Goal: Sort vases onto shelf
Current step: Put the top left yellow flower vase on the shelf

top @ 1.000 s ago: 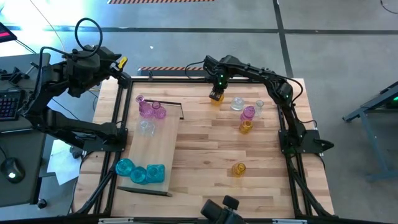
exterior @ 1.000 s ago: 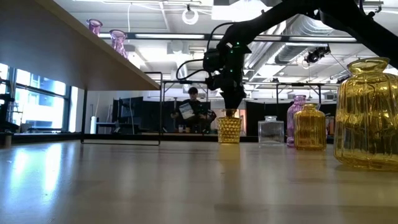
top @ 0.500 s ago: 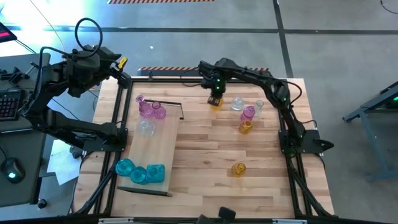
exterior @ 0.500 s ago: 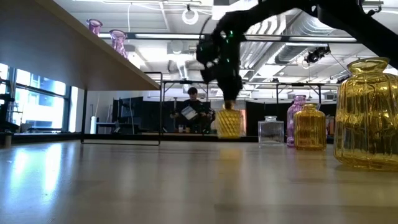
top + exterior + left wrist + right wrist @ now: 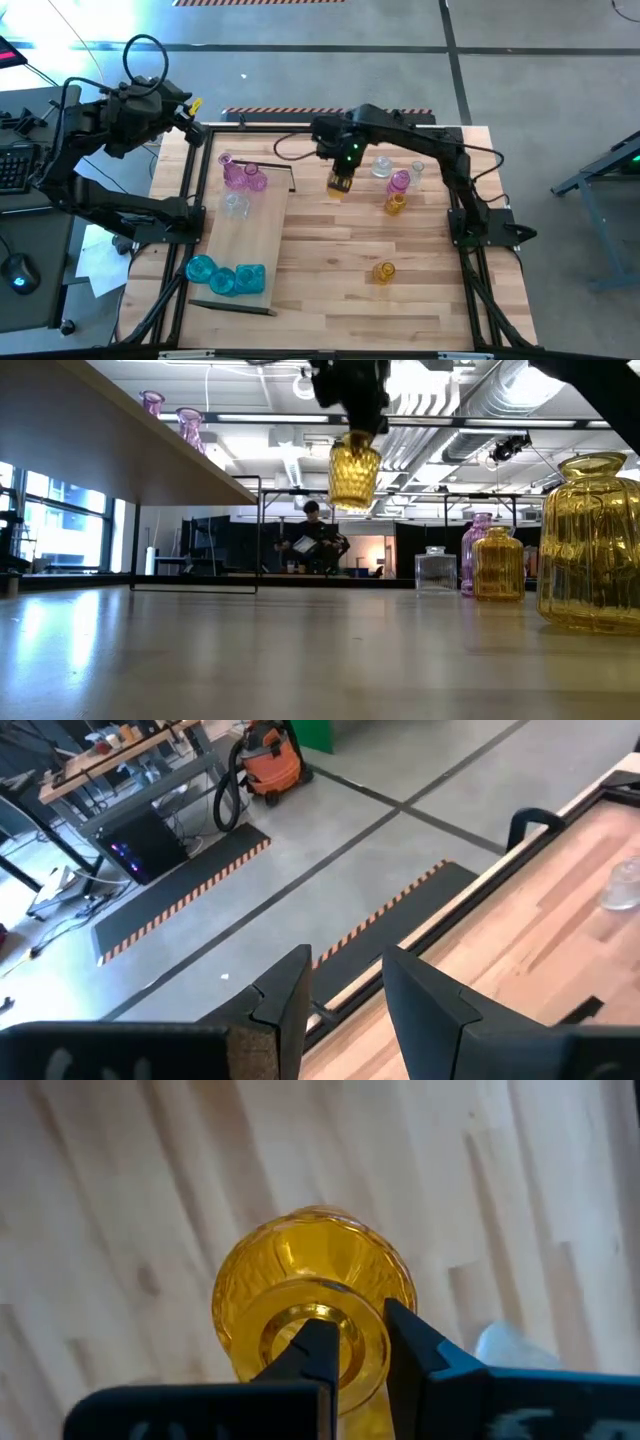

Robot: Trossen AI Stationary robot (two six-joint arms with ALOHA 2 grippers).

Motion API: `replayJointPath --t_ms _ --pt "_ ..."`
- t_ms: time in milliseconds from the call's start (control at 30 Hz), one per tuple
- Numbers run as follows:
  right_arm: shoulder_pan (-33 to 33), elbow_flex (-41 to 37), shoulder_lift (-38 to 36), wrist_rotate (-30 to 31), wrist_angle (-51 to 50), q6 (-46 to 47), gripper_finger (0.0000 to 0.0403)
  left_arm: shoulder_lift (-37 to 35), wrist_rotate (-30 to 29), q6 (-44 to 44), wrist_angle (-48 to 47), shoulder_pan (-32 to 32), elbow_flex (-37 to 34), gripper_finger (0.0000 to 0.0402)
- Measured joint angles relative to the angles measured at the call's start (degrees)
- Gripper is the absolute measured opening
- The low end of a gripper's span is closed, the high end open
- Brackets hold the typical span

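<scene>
1. The faceted amber vase (image 5: pixel 354 468) hangs clear above the tabletop, near the back middle, between the shelf and the group of vases on the right.
2. The right gripper (image 5: pixel 352 1342) pinches its rim, one finger inside the mouth and one outside; seen from the wrist, the round body bulges below a flared lip.
3. The shelf (image 5: pixel 243 235), a pale flat board with thin dark rails at its ends, lies on the left part of the table. Pink vases (image 5: pixel 240 175) and a clear one (image 5: pixel 235 205) stand at its far end, teal vases (image 5: pixel 222 276) at its near end.
4. On the right, a clear vase (image 5: pixel 382 166), a pink one (image 5: pixel 399 181) and an amber bottle (image 5: pixel 395 203) cluster together; another amber vase (image 5: pixel 384 271) stands alone, nearer the front.
5. The butcher-block table (image 5: pixel 340 270) shows striped planks in mixed tones.
6. The left gripper (image 5: pixel 345 985) waits off the back-left corner, fingers spread and empty, over grey floor with hazard-striped tape (image 5: pixel 395 910).
7. Beyond the table, a seated person (image 5: pixel 312 540) shows under exposed ceiling ducts.
</scene>
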Motion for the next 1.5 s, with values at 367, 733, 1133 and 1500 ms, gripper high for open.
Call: replayJointPath --t_ms 367,733,1133,1500 --pt "10.8 1.6 -1.9 -0.5 11.3 12.9 0.0021 -4.4 6.4 -1.5 -4.2 0.0 0.0 0.0119" --pt "15.7 1.6 -2.0 -3.0 29.8 17.1 0.0021 -6.9 19.6 -6.4 -11.2 0.0 -2.8 0.0119" --pt "16.5 1.7 0.3 -0.5 36.9 18.0 0.0021 -12.7 41.5 -11.8 0.0 -4.8 -18.6 0.0119" --pt "16.6 1.6 4.0 -0.5 41.9 18.4 0.0021 -12.7 42.5 -15.1 5.3 -17.5 -21.5 0.0089"
